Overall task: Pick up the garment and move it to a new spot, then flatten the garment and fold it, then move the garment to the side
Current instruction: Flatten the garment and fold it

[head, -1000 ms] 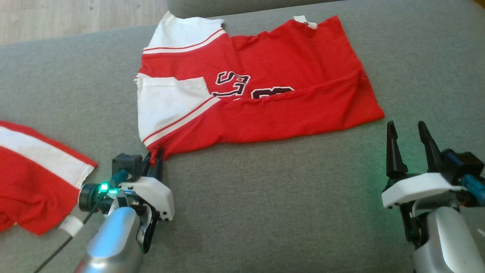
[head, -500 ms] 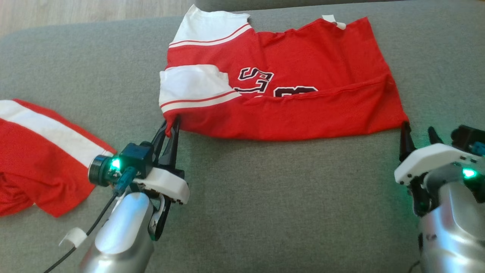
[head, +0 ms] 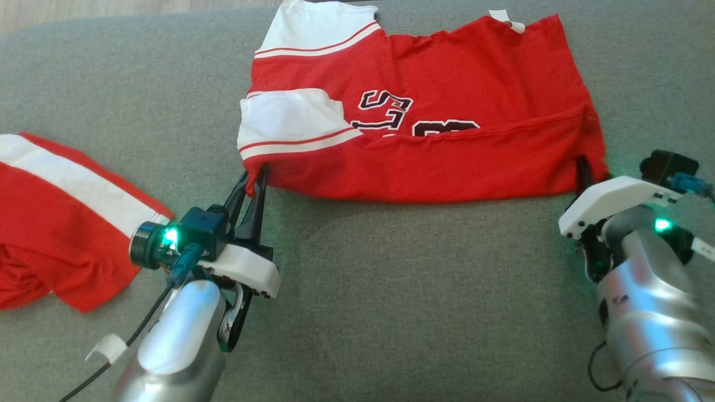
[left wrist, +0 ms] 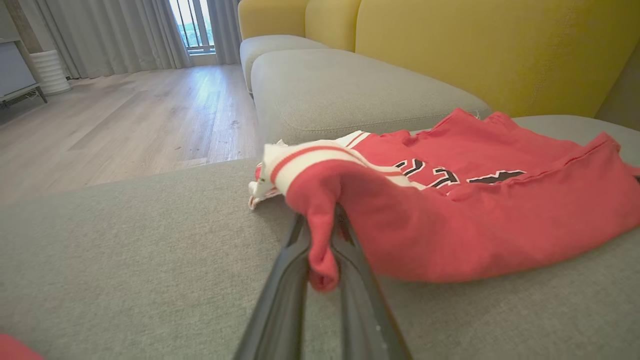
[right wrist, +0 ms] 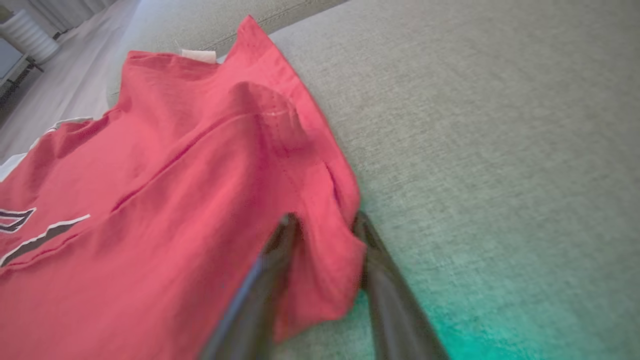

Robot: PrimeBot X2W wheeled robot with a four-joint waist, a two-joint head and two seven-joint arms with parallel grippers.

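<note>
Grey sofa (head: 391,290): left claw (head: 254,178) clamped on jersey (head: 447,106) corner; right claw (right wrist: 324,220) just reached opposite corner, apart; fold next.

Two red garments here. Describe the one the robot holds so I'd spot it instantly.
On the grey sofa cushion, look at the middle. The shirt is red with white sleeves, its near left corner pinched by the left gripper. Dark lettering sets it apart from the other red garment at the left, which shows none.
</note>
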